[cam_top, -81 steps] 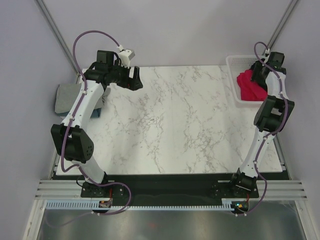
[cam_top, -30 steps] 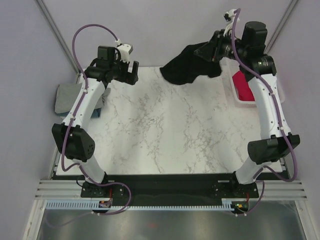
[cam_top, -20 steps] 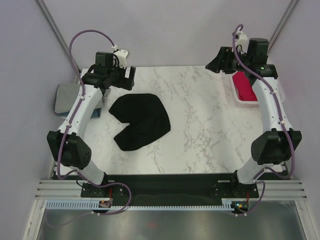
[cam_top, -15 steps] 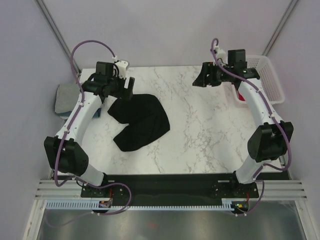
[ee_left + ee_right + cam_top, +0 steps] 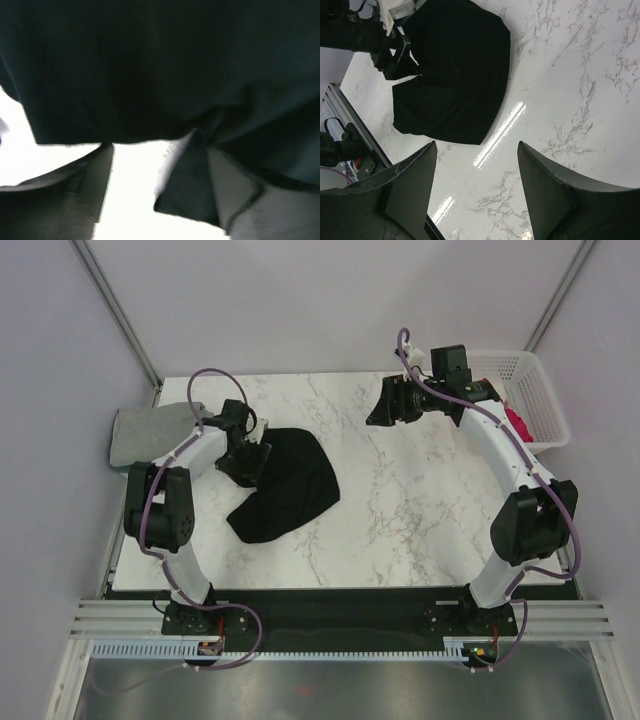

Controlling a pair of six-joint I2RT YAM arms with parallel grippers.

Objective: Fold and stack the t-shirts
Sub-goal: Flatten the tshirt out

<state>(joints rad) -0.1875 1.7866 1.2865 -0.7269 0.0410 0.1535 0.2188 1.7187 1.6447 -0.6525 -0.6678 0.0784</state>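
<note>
Left end effector [image 5: 248, 458] lower now, at black t-shirt [image 5: 290, 485] edge, seemingly spread; right end effector [image 5: 476, 148] spread; grey t-shirt [image 5: 145, 430] beside.

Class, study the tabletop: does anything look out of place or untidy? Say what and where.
The black t-shirt lies smooth but folded over and lopsided on the left half of the table, not fully spread out. The left gripper is at its far-left edge. Nothing looks spilled or damaged.

Black t-shirt [image 5: 285, 485] lies flat but folded over, one edge under the left pincer [image 5: 248, 458]; grey t-shirt [image 5: 145, 428] sits left of that pincer; crimson-pink t-shirt [image 5: 517, 421] lies well right of the right pincer [image 5: 385, 405].
</note>
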